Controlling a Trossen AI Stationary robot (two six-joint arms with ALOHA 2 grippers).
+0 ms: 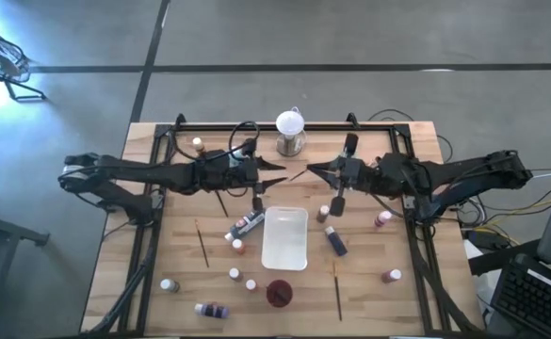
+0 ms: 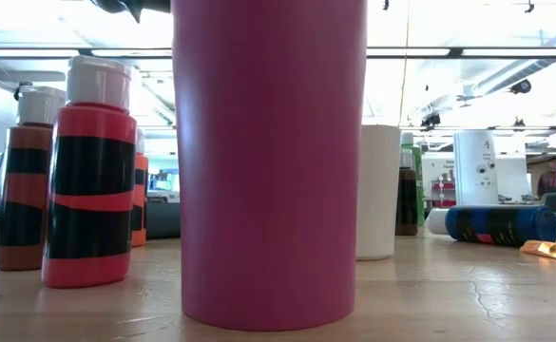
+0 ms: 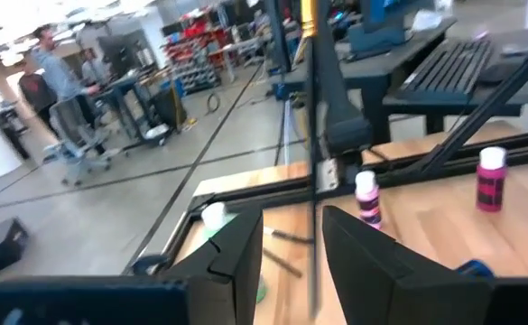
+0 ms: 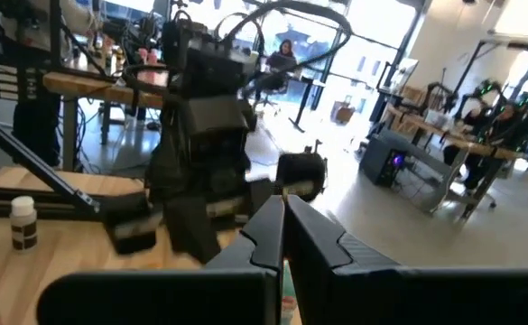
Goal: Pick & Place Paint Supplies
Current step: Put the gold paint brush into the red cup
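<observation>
Both arms meet level above the middle of the table. A thin wooden-handled brush (image 1: 296, 174) with a gold ferrule (image 3: 309, 18) stands nearly upright between them. My right gripper (image 4: 282, 230) is shut on it. My left gripper (image 3: 292, 262) is open, and the brush shaft (image 3: 311, 208) runs through its gap, close to one finger. Other brushes (image 1: 202, 243) (image 1: 338, 290) and white-capped paint bottles (image 1: 245, 224) (image 1: 335, 241) lie on the table. My right gripper pinches the brush's thin shaft (image 4: 284, 192) between its two shut fingers. They come level from the table's right side and lie across the brush. The brush stands roughly upright, lifted clear of the table, with its ferrule end up.
A white tray (image 1: 285, 237) lies at the centre, with a dark red cup (image 1: 279, 294) near the front edge. A white globe on a metal base (image 1: 290, 132) stands at the back. More bottles (image 1: 170, 284) (image 1: 392, 276) (image 1: 382, 218) (image 1: 198, 144) are scattered about. People stand in the room beyond.
</observation>
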